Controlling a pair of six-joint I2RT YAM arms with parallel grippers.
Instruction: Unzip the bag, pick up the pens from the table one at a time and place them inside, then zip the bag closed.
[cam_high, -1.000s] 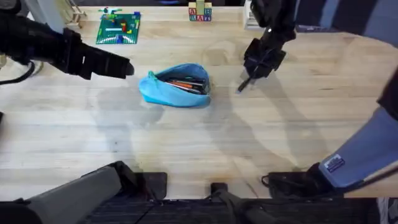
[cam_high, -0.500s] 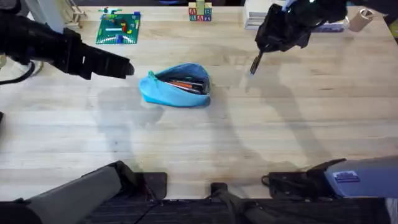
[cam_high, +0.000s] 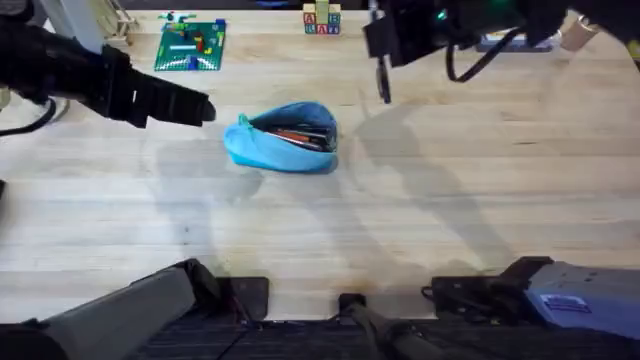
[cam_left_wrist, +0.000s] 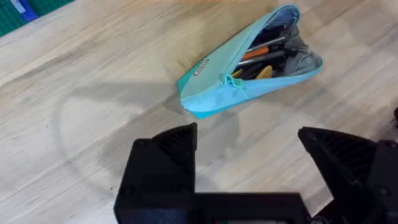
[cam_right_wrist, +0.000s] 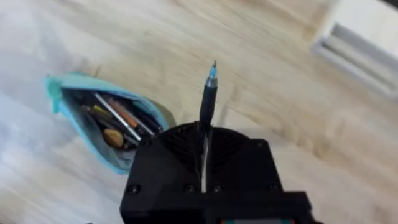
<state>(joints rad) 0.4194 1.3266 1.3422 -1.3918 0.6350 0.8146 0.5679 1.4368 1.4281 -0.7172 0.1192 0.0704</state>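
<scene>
While your right gripper (cam_high: 383, 72) hangs over the far middle of the table (cam_high: 420, 220), its jaws are clamped on a dark pen (cam_high: 384, 85) that points down toward the wood. You have the bag (cam_high: 285, 137) lying unzipped just left of centre, its mouth gaping and several pens (cam_left_wrist: 264, 53) already inside, orange and yellow barrels among them. Your left gripper (cam_high: 190, 108) hovers just beside the bag's left end, jaws spread wide and holding nothing. Behind it sits a green brick baseplate (cam_high: 191, 45) near the far edge, with lettered blocks (cam_high: 322, 20) further right and a white tray-like object (cam_right_wrist: 364, 40) past the right gripper. Between the pen tip and the bag you have bare planks. The near half of the table lies open. The bag is soft, light blue fabric; the tabletop shows pale wooden grain.
</scene>
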